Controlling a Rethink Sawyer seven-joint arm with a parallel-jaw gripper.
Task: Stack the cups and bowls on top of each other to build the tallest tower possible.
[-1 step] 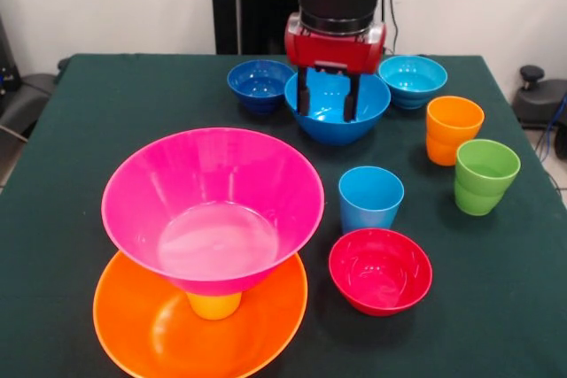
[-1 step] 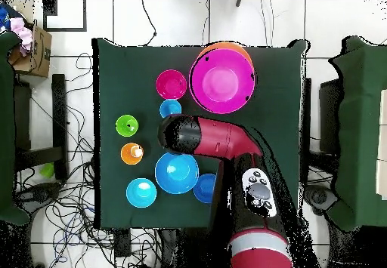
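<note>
Fingers [image 1: 303, 95] of the tool [image 1: 327, 96] hang spread, empty, over the gap between the light-blue cup and the medium blue bowl [image 1: 337, 117] at the bench's [image 1: 89, 130] far side; near left, pink bowl [image 1: 213, 205] sits on yellow cup [image 1: 214, 304] inside orange bowl [image 1: 200, 329]. Overhead, the arm [image 2: 215, 138] hides the tool, light-blue cup [image 2: 170, 108] just beside it.

Lighting: bright, even, apparently from overhead; no strong directional source can be made out.

Glare: broad soft highlights on the inner wall and floor of the large pink bowl [image 1: 213, 210]; smaller sheen on the large orange bowl [image 1: 159, 329], red bowl [image 1: 380, 270] and medium blue bowl [image 1: 337, 108].

Shadows: faint and short on the dark green table [image 1: 80, 130], close under the green cup [image 1: 485, 176] and orange cup [image 1: 454, 130].

Focus: front view crisp throughout. Overhead view coarser; small cups there read as flat discs, detail perhaps lost.

Exposure: pale wall and floor near white.
</note>
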